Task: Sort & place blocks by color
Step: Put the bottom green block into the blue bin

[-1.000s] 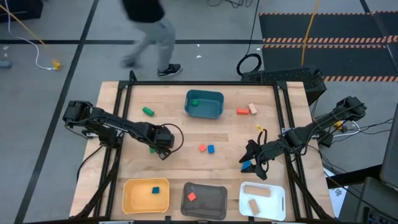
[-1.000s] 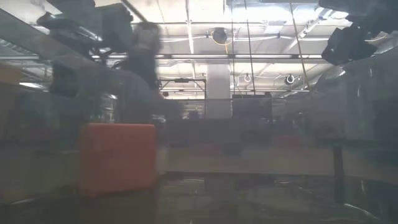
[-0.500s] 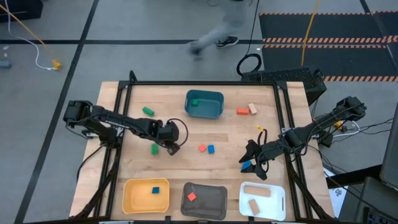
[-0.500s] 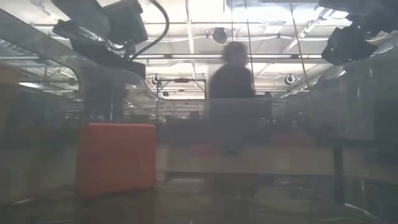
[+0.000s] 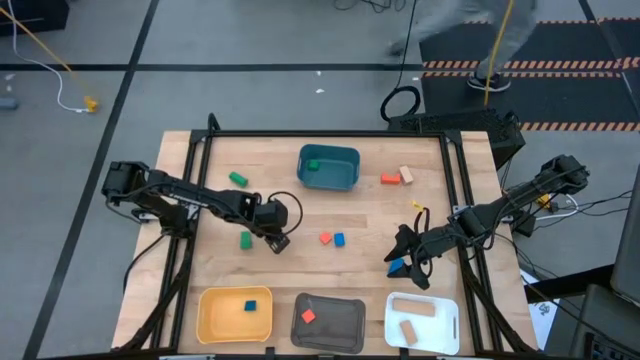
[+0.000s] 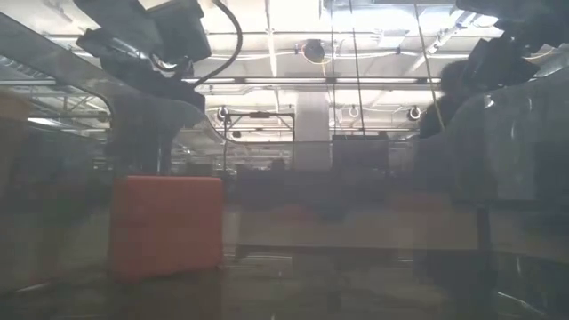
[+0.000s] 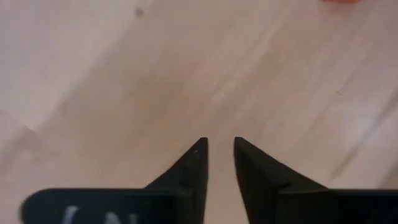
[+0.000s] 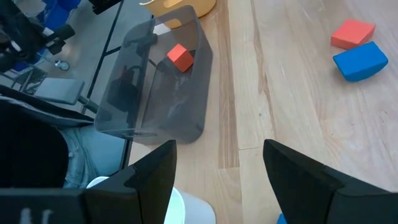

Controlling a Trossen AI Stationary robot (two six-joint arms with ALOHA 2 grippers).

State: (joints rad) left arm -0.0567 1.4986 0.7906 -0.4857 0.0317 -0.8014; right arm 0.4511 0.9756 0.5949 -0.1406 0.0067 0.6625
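Note:
My left gripper (image 5: 279, 241) hangs over bare wood left of the table's middle, pointing steeply down. Its fingertips (image 7: 221, 146) are almost together, with nothing between them. A green block (image 5: 246, 239) lies flat on the table just left of it, untouched. A red block (image 5: 325, 238) and a blue block (image 5: 339, 239) lie side by side at the middle. Another green block (image 5: 238, 179) lies at the far left. A red block (image 5: 389, 179) and a tan one (image 5: 407, 175) lie at the far right. My right gripper (image 5: 408, 262) waits open at the right (image 8: 217, 168).
A teal tray (image 5: 345, 180) at the far middle holds a green block. Along the near edge stand a yellow tray (image 5: 215, 320) with a blue block, a grey tray (image 5: 340, 325) with a red block (image 8: 181, 57), and a white tray (image 5: 440, 325) with two tan blocks. Black frame rails border the table.
My left gripper has moved toward the table's right edge, off the green block, and tipped its wrist. The green block, earlier half hidden under it, now lies uncovered in the same place. Beyond the far edge a person has walked from left to right.

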